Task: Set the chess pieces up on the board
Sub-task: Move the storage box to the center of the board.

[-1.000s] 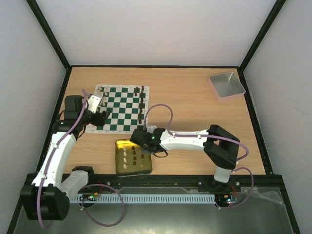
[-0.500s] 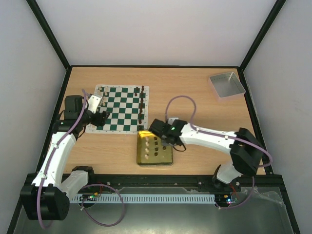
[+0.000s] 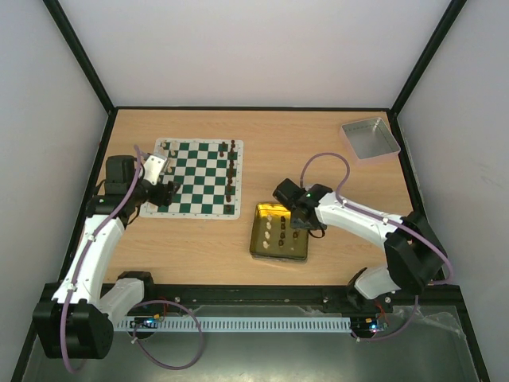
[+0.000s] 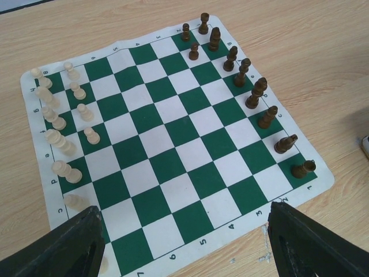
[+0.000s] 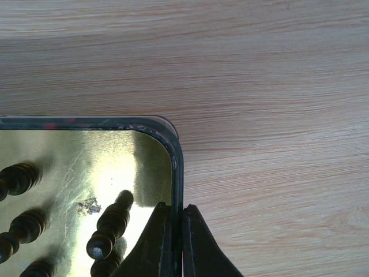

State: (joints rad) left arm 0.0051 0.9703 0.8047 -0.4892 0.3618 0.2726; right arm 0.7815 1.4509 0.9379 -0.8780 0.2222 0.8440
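The green and white board [image 3: 199, 177] lies at the back left, with cream pieces [image 3: 167, 150] along its left side and dark brown pieces [image 3: 231, 169] along its right side. In the left wrist view the board [image 4: 173, 133] shows cream pieces [image 4: 57, 124] in two partial rows and dark pieces [image 4: 248, 86] in a line. My left gripper [image 3: 163, 191] [image 4: 183, 210] is open and empty above the board's near edge. My right gripper [image 3: 302, 223] [image 5: 177, 213] is shut on the rim of the gold tray [image 3: 261, 239] [image 5: 86, 122], which holds several cream and dark pieces [image 5: 109, 222].
A grey metal tray [image 3: 370, 138] stands at the back right corner. The gold tray rests on bare wood right of the board, near the table's front. Black frame posts edge the table.
My right gripper has dragged the gold tray with its pieces to the right, from just below the board's right corner to the table's middle. The left arm has not moved.
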